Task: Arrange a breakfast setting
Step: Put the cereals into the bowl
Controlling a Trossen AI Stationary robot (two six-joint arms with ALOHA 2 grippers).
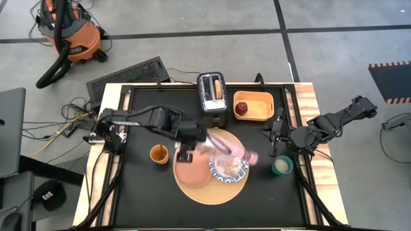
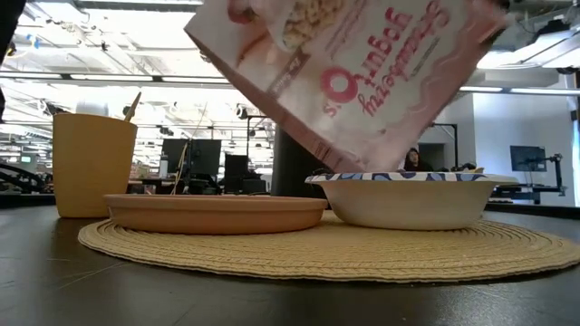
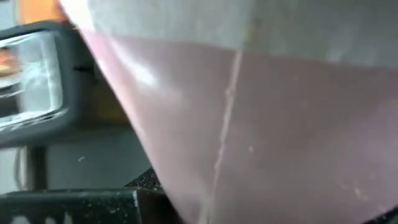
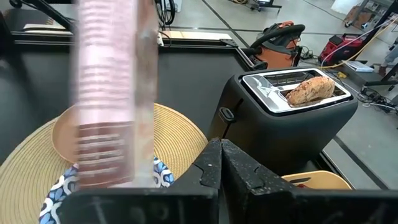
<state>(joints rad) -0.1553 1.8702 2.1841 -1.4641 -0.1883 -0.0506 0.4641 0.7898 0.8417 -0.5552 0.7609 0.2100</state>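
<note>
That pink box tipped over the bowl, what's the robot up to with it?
The left gripper holds a pink cereal box tilted over the blue-and-white patterned dish, which already has cereal in it. The dish sits beside a salmon-pink plate on the round woven board. The right gripper waits to the side with its jaws shut and nothing in them. Bread is still in the black toaster, and the apple lies in the yellow tray.

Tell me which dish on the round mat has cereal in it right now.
The blue-and-white patterned dish, on the right half of the round mat, directly under the tilted cereal box. The salmon-pink plate beside it looks bare.
</note>
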